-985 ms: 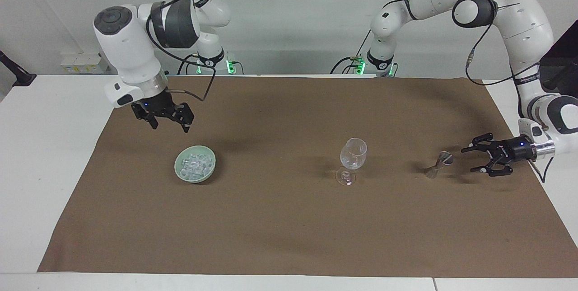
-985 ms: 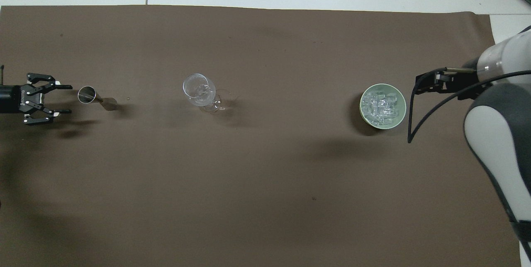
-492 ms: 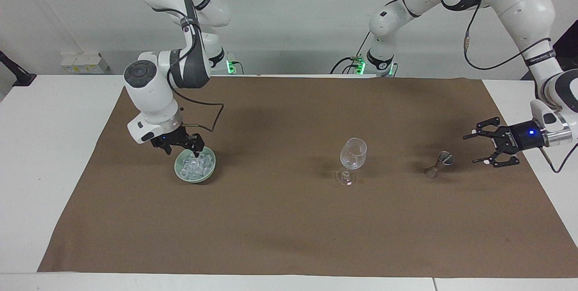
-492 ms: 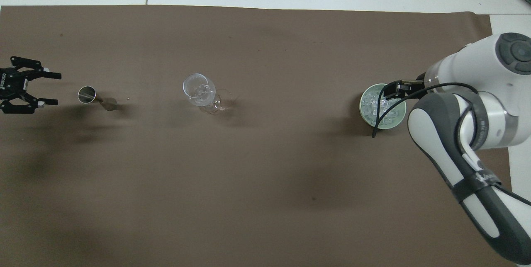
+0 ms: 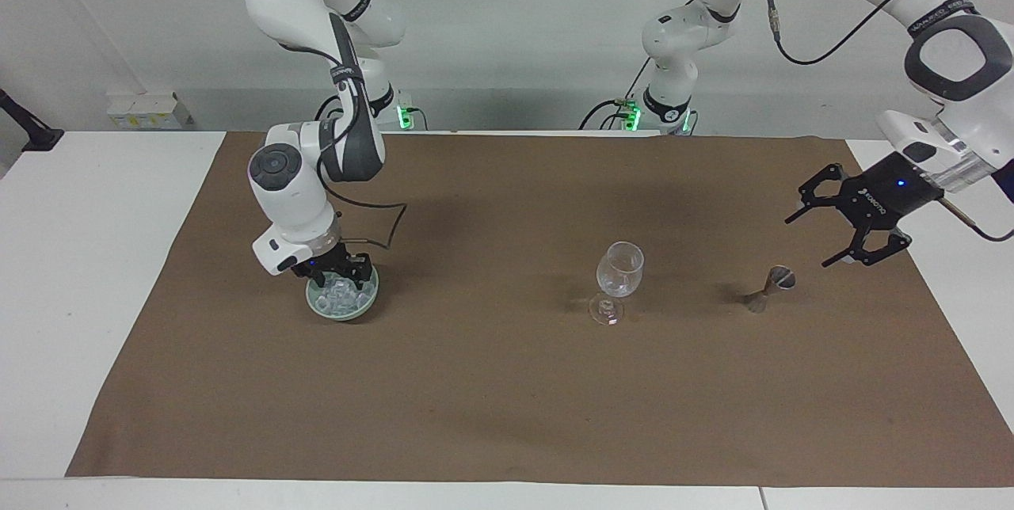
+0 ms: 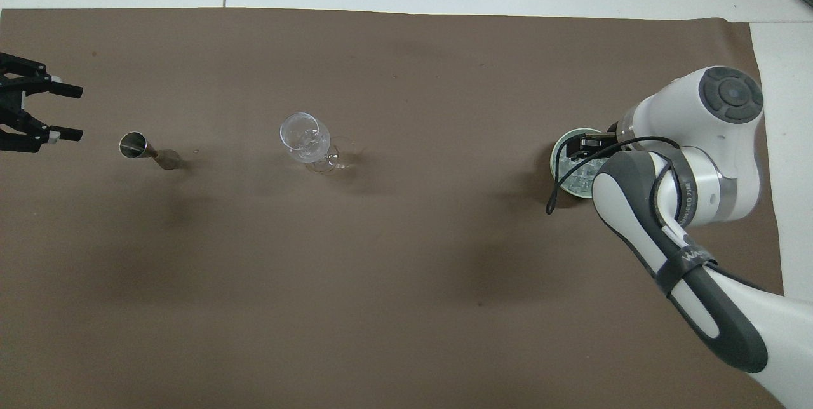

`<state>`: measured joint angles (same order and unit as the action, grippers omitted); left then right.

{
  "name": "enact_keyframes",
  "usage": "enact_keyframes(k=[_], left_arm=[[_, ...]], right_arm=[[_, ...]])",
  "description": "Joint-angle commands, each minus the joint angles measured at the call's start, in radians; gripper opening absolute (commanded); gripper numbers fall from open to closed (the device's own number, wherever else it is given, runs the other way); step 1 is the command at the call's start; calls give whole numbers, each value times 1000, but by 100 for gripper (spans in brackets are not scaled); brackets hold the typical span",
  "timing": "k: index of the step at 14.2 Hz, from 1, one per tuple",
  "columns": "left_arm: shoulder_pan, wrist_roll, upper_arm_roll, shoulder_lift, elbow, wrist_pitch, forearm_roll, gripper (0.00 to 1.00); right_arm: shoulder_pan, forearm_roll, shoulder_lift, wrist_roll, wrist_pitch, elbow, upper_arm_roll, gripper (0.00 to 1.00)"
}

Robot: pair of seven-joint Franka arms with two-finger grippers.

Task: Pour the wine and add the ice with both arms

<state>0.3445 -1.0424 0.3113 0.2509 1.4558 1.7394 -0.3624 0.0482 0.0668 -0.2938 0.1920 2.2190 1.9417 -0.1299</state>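
A pale green bowl holding the ice sits toward the right arm's end of the table. My right gripper is lowered into the bowl, down among the cubes, and its wrist hides part of the heap. A clear stemmed glass stands mid-table. Beside it, toward the left arm's end, stands a small metal jigger. My left gripper hangs open and empty in the air over the cloth's edge beside the jigger. Wine is out of view.
A brown cloth covers most of the white table. The right arm's forearm reaches over the cloth near the bowl. A black cable loops from the right wrist.
My right gripper came down from above the cloth into the bowl of ice. My left gripper drew away from the jigger and rose, still open.
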Motion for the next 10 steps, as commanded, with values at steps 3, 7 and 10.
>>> enact_keyframes(k=[3, 7, 10], left_arm=[[-55, 394, -24, -61, 71, 72, 148, 93], [-55, 639, -24, -105, 72, 8, 215, 100], [-84, 780, -21, -121, 42, -75, 319, 100]], right_arm=[[1, 53, 25, 9, 16, 23, 0, 12], [-1, 53, 45, 44, 2, 14, -4, 0], [1, 51, 97, 40, -28, 8, -4, 0]])
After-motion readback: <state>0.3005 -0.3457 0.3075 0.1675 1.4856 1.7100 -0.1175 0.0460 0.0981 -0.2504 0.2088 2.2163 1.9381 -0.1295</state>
